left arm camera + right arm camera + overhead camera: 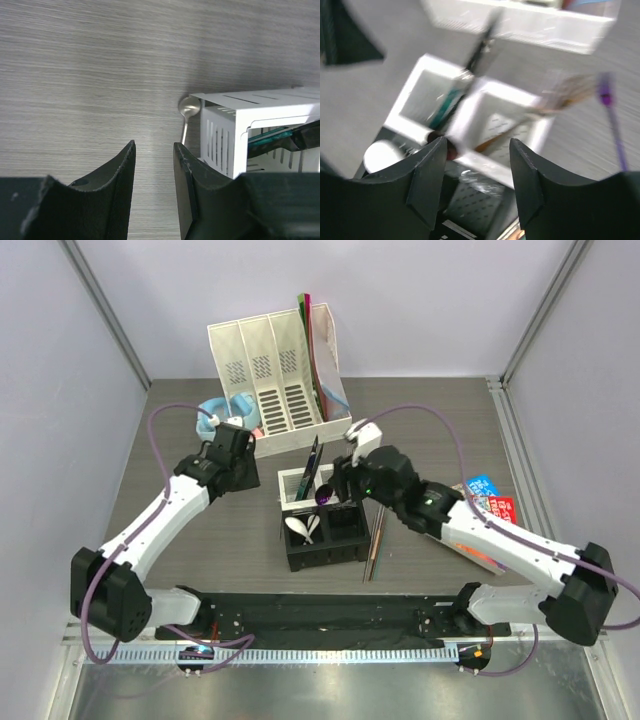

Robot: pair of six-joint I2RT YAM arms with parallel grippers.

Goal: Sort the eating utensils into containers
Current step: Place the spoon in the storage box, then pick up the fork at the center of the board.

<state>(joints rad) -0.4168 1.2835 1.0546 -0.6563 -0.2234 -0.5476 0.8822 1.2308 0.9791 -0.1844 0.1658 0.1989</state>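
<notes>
The four-cell caddy (352, 530) stands mid-table, white cells behind and black cells in front. White soup spoons (303, 528) lie in its front left black cell. A purple spoon (325, 497) and dark slim cutlery (313, 456) stick up from the white cells. Thin chopsticks (375, 540) lie on the table to its right. My right gripper (477, 145) hangs open just above the caddy (485, 95), nothing between its fingers; this view is blurred. My left gripper (154, 146) is open and empty, well above the table left of the caddy (220, 140), near a metal spoon (189, 107).
A tall white slotted file organiser (268, 370) stands at the back with blue headphones (222, 412) at its left. A colourful book (490, 508) lies under my right arm at the right. Grey walls close in both sides.
</notes>
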